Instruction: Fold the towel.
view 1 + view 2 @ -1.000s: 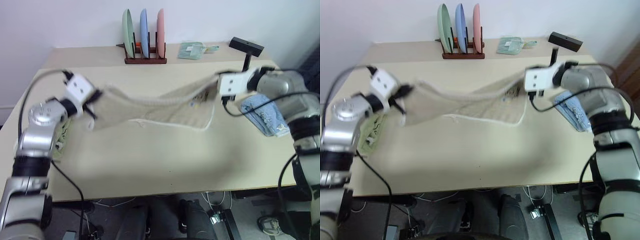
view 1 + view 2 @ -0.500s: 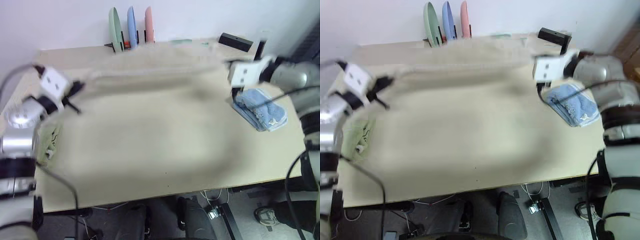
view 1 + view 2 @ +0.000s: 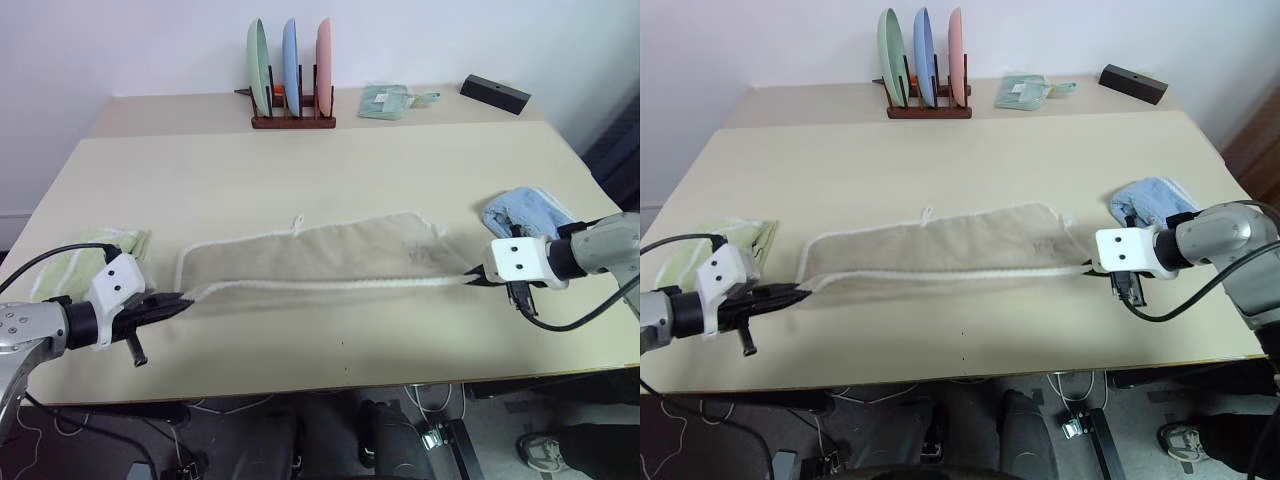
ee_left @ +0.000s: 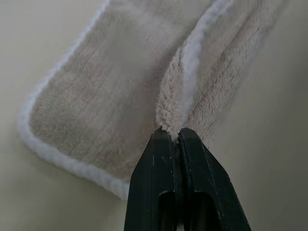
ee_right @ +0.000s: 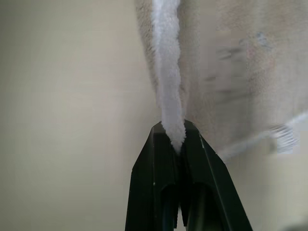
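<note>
While pinched at both ends, towel (image 3: 320, 262) spans jaws.

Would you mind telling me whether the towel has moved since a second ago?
Yes. The towel was stretched in the air nearer the plate rack; now it lies on the table, towards the near edge, both grippers pinching its ends.

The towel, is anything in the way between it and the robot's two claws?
No. Both grippers are already shut on the towel: the left gripper pinches one end, the right gripper pinches its white edging at the other end.
</note>
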